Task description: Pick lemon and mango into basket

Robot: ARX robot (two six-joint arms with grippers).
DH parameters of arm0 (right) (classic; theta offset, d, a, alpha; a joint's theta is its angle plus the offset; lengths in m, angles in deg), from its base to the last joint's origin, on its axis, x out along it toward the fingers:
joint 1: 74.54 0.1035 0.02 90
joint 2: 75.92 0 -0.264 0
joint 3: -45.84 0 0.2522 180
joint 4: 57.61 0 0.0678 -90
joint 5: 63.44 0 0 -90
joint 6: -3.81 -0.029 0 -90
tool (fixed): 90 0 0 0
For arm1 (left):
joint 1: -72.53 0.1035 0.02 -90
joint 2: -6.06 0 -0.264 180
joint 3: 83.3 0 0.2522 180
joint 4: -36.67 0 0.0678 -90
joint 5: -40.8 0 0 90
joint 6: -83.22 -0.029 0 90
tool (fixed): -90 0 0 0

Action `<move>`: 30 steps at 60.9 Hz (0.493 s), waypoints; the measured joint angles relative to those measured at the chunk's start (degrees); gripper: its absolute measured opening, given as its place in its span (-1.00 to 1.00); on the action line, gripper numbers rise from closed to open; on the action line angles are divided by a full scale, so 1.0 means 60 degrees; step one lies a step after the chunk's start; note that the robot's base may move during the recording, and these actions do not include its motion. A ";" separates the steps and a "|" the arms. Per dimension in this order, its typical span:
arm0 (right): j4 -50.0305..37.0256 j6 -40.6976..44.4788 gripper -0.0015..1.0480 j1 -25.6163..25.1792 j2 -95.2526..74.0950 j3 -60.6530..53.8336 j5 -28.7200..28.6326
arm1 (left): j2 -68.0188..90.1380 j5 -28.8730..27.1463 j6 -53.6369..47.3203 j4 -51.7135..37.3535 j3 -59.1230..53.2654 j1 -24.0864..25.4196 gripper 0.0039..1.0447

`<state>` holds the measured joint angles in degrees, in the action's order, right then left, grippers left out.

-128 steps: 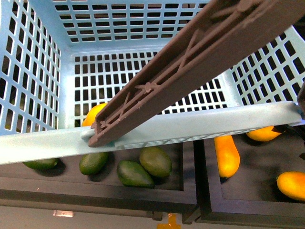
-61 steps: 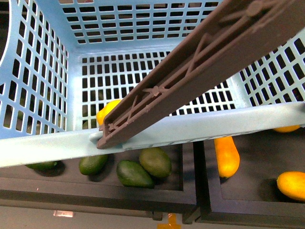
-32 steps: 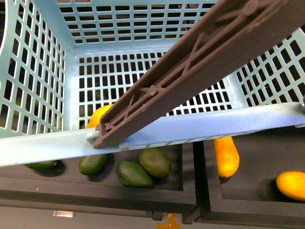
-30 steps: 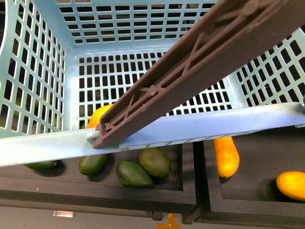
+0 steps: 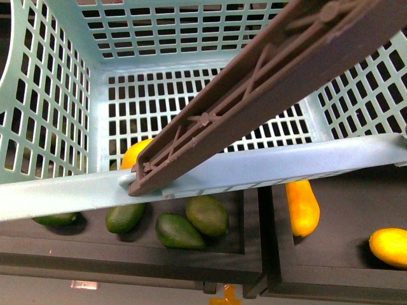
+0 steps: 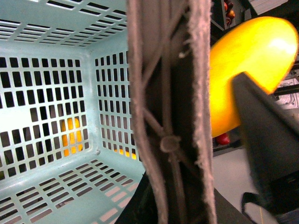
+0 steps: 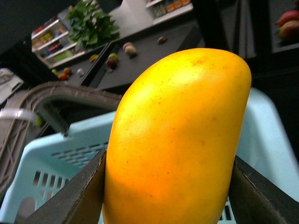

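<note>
The aqua basket hangs close before the front camera, its brown handle crossing it on a slant. My left gripper is shut on that handle. A yellow roundish fruit, the lemon, lies on the basket's slotted floor, half hidden by the near rim. The mango, large and orange-yellow, is clamped between the two dark fingers of my right gripper, held above the basket's pale rim. In the left wrist view the mango shows beside the handle, just outside the basket.
Under the basket stand two black trays. The left one holds several dark green oval fruits. The right one holds two more orange-yellow fruits. Store shelves and a dark display table show far behind.
An orange-yellow fruit at the right tray's far edge, seen 2 s ago by a dark gripper part, has left the front view. The basket has swayed slightly.
</note>
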<state>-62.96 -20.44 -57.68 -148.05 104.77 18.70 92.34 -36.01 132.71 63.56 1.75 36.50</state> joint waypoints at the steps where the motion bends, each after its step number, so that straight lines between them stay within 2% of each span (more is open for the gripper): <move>1: -0.0047 0.0033 0.19 0.0098 -0.0127 -0.0069 -0.0004 | 0.0000 0.0007 0.0004 0.0000 0.0000 0.0000 -0.91; 2: -0.0073 0.0066 0.21 0.0131 -0.0189 -0.0102 0.0011 | 0.0000 0.0011 0.0004 0.0000 0.0000 0.0000 -0.91; 9: -0.0561 -0.0022 0.68 0.0109 -0.0969 -0.0554 0.0350 | 0.0000 0.0025 0.0011 0.0000 0.0000 0.0000 -0.91; 14: -0.0703 -0.0193 0.86 -0.0047 -0.0962 -0.0699 0.0532 | 0.0004 -0.0015 -0.0011 0.0000 0.0000 0.0000 -0.91; 22: -0.0740 -0.0346 0.83 -0.0441 -0.0590 -0.0892 0.1151 | 0.0004 -0.0058 -0.0004 0.0011 -0.0025 0.0011 -0.91; 29: -0.0525 -0.0299 0.83 -0.0903 0.0102 -0.1013 0.2412 | 0.0004 -0.0051 -0.0025 0.0011 -0.0025 0.0015 -0.91; 30: -0.0816 -0.0025 0.78 -0.0976 0.0211 -0.1137 0.2619 | 0.0004 -0.0040 -0.0025 0.0011 -0.0025 0.0015 -0.91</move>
<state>-67.86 -20.59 -63.54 -146.79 97.95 34.42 92.37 -36.25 132.56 63.62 1.59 36.59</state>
